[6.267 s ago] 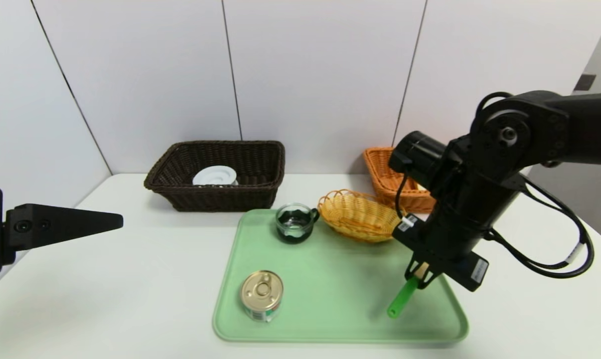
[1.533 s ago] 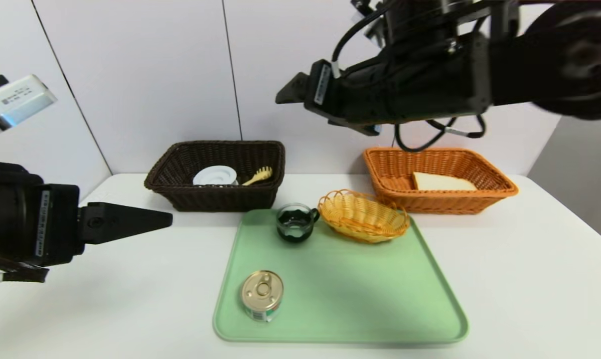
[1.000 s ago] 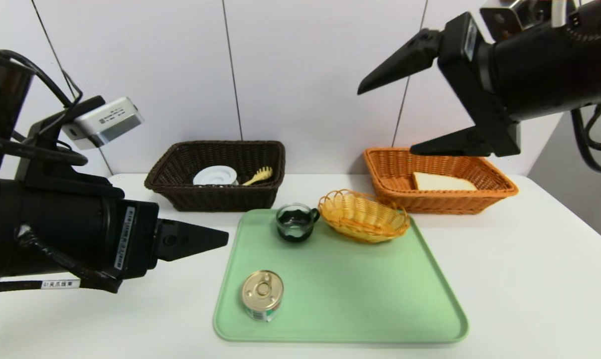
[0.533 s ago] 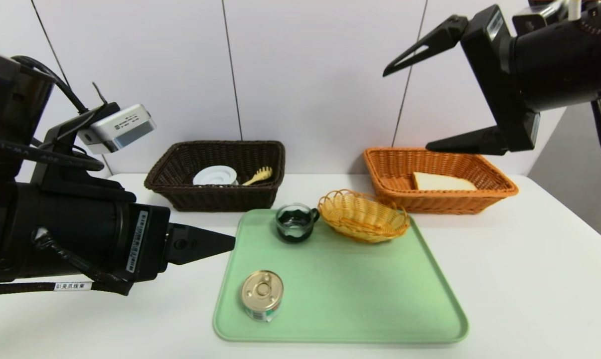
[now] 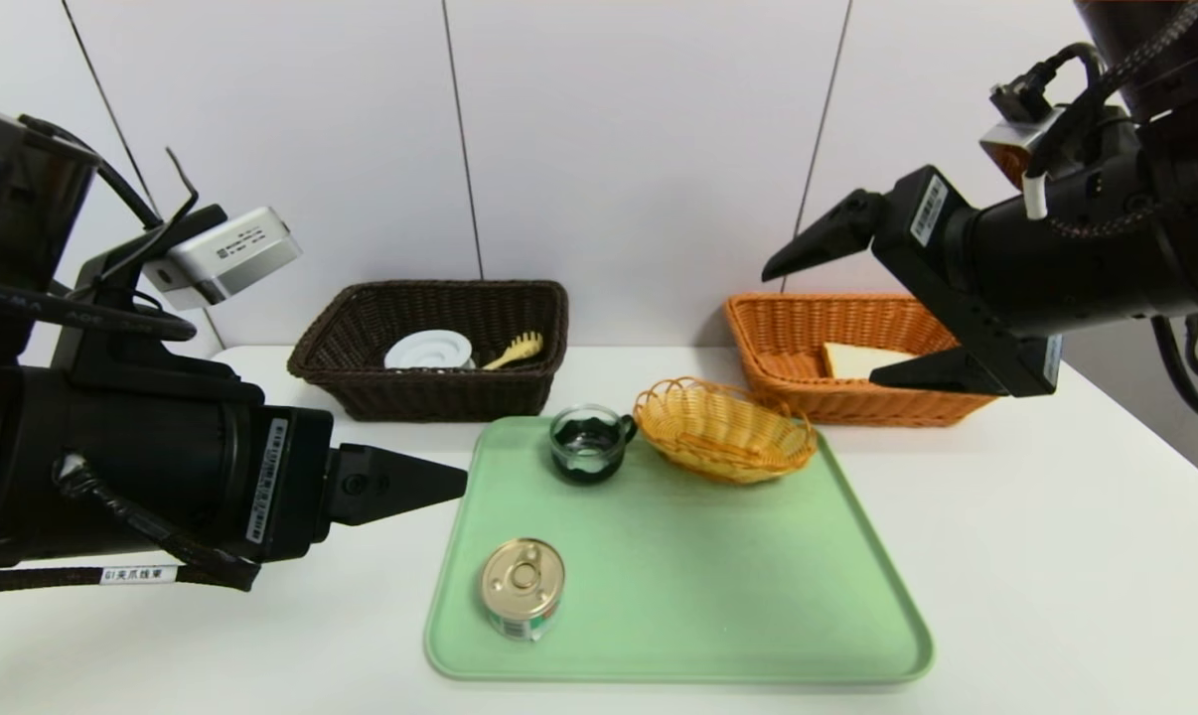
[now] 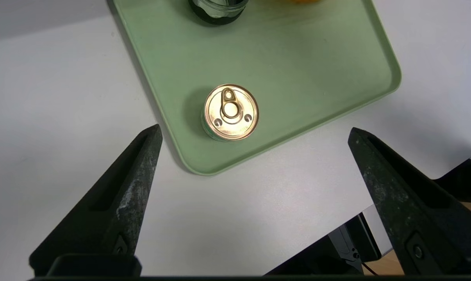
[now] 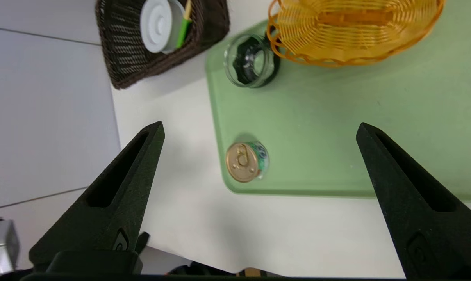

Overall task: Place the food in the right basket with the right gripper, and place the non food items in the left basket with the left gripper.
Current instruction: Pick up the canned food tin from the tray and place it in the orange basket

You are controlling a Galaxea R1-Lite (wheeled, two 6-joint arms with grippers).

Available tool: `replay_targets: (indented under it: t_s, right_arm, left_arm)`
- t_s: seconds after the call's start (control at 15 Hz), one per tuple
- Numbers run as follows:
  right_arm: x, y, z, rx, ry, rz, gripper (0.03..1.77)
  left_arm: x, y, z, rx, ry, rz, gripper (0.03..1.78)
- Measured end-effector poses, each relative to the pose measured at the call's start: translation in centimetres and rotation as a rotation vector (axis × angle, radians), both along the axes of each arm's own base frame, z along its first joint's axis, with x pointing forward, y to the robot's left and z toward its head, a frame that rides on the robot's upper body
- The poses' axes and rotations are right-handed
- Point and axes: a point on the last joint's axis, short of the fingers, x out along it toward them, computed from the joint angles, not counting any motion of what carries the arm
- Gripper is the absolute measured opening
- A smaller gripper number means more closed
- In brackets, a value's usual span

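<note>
The head view alone took in both large baskets. The dark brown basket [image 5: 430, 348] stood on the white table [image 5: 1056, 556] behind the far-left corner of the green tray [image 5: 718, 586], holding the white reel [image 5: 427, 351] and the pasta spoon [image 5: 513, 350], of which this view gave only the yellow head. The orange basket [image 5: 862, 356] stood behind the tray's far-right corner with the bread slice [image 5: 852, 359] lying in it, white with a tan crust, partly hidden by the right gripper [image 5: 837, 313].

The right wrist view did not reach the orange basket, but it looked down into the brown one and showed the spoon's green handle beside the reel's ribbed face.

The tin can [image 5: 522, 588] stood upright on the tray's near-left part. The left wrist view gave its gold lid and pull-ring squarely from above; the right wrist view added the green-and-white label on its side. The glass cup [image 5: 589, 444], clear with a black handle, stood at the tray's far edge, just beside the small yellow wicker basket [image 5: 723, 429].

The left gripper [image 6: 255, 132] hung above the table left of the tray, its fingers [image 6: 130, 183] spread wide and empty. The right gripper was raised in front of the orange basket, beyond the tray's far-right corner, fingers [image 7: 118, 195] likewise spread, holding nothing.
</note>
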Motion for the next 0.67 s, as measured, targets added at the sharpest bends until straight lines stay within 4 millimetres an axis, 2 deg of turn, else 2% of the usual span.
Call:
replay_targets:
  t_s: [0.4, 0.67]
  right_arm:
    - [-2.1, 1.6, -5.7, -0.233, 0.053, 0.133, 1.70]
    - [-3.8, 2.5, -11.3, -0.359, -0.020, 0.295, 1.70]
  left_arm:
    - [-1.0, 0.9, -0.5, 0.005, -0.002, -0.002, 1.69]
    - [-2.1, 1.8, -1.0, 0.009, -0.003, 0.004, 1.69]
